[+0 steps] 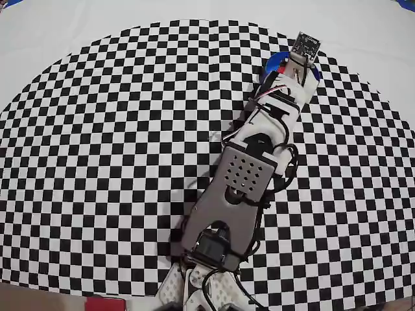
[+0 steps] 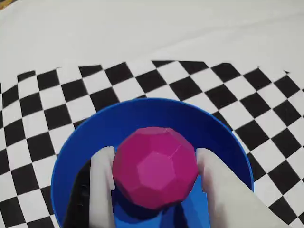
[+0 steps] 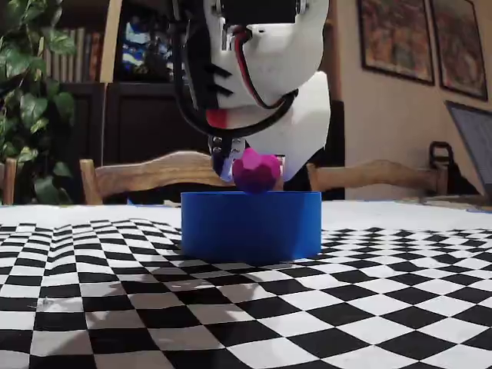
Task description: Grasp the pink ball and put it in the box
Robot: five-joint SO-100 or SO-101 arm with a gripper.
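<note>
The pink faceted ball (image 2: 154,167) sits between my gripper's (image 2: 154,156) two white fingers (image 2: 102,185), which are shut on it. I hold it just above the round blue box (image 2: 71,156), over its open inside. In the fixed view the ball (image 3: 256,171) hangs just above the rim of the blue box (image 3: 251,224), under the white gripper body. In the overhead view the arm covers most of the box (image 1: 275,63), and the ball is hidden.
The box stands near the far edge of a black-and-white checkered cloth (image 1: 117,129), with plain white table (image 2: 142,33) beyond. Wooden chair backs (image 3: 146,173) stand behind the table.
</note>
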